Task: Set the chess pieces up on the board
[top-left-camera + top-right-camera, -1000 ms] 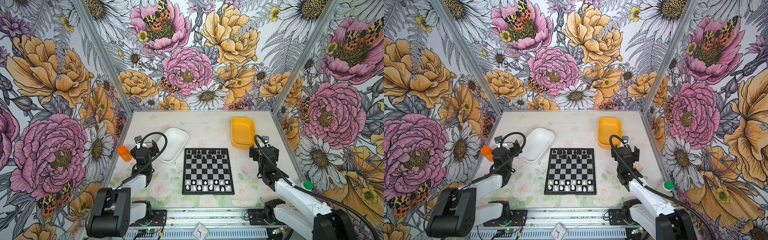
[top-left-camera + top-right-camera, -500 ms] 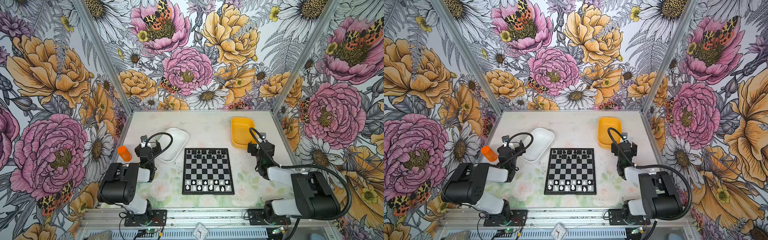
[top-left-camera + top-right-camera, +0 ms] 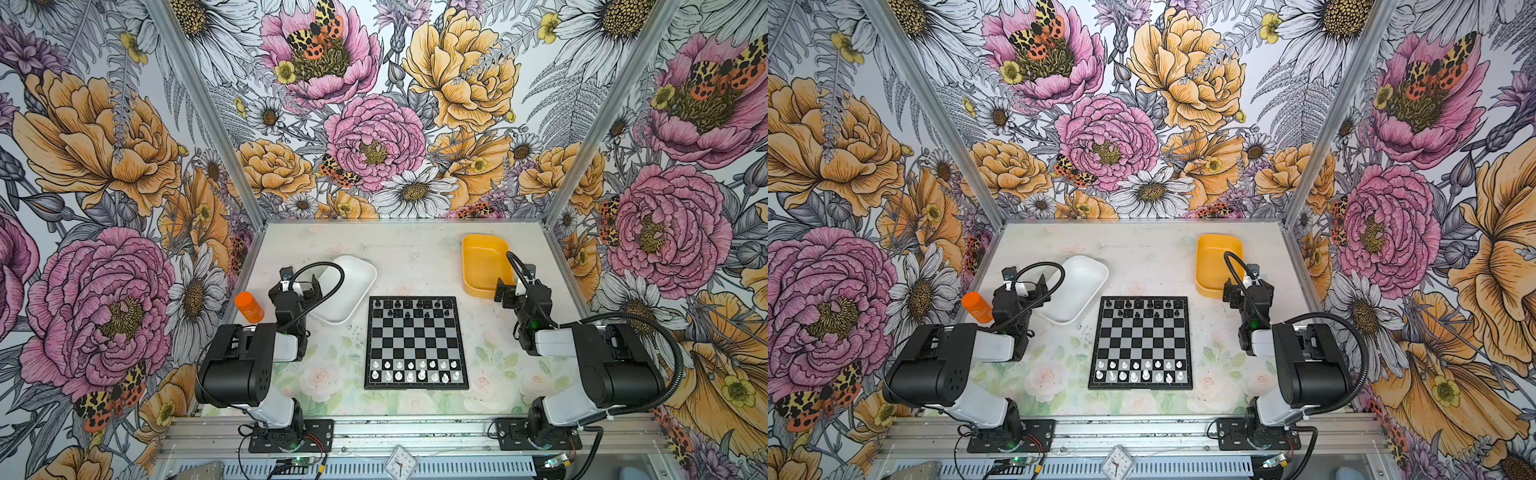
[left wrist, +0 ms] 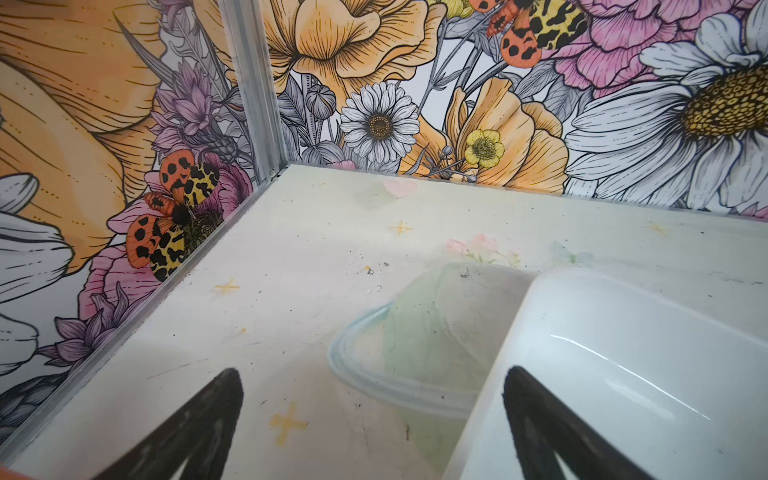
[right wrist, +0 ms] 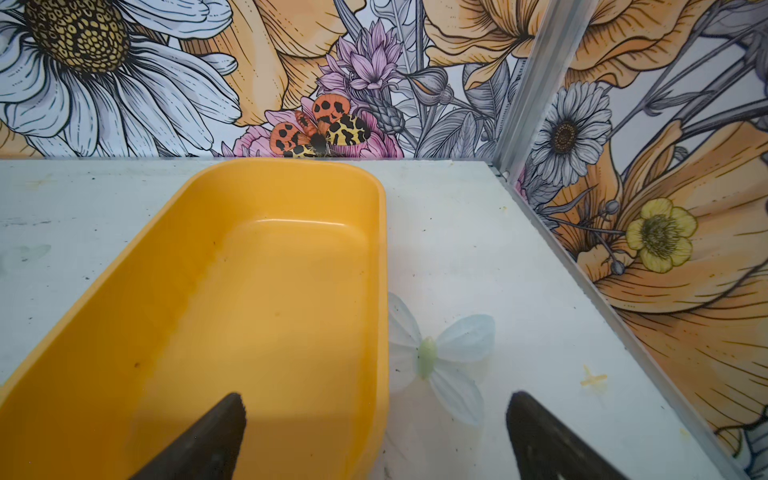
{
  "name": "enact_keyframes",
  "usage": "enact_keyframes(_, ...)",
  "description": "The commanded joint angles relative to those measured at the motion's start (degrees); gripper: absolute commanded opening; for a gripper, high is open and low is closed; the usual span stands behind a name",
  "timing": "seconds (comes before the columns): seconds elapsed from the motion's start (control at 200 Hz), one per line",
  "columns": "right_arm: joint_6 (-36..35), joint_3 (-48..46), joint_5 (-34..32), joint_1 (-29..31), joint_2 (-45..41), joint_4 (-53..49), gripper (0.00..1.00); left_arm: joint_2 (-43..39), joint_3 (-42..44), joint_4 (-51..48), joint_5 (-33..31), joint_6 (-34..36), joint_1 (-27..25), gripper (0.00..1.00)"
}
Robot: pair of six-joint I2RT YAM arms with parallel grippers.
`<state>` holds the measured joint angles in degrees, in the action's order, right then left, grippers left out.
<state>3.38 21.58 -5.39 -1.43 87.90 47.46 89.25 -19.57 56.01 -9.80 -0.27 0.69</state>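
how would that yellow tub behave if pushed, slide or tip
The yellow tub looks empty and thin-walled, so probably light. It sits low and wide on the table, so it would likely slide rather than tip. Its smooth rim may be slippery to pinch.

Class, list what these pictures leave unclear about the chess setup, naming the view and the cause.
Chess pieces: too small in both top views to tell types.
Board: outside both wrist views.
White tub: partly behind left arm's cable, both top views.
Yellow tub: corner behind right gripper, both top views.
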Motion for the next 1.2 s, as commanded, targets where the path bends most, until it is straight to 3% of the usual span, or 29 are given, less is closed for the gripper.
enact_keyframes(0.0, 1.10, 1.25, 3.04, -0.46, 0.29, 1.82, 1.00, -0.57, -1.30, -1.00, 3.70, -1.14, 0.82, 0.99)
enact_keyframes(1.196, 1.28, 1.19, 2.75, -0.48, 0.24, 1.47, 1.00, -0.53, -1.61, -1.72, 1.80, -0.38, -0.26, 0.99)
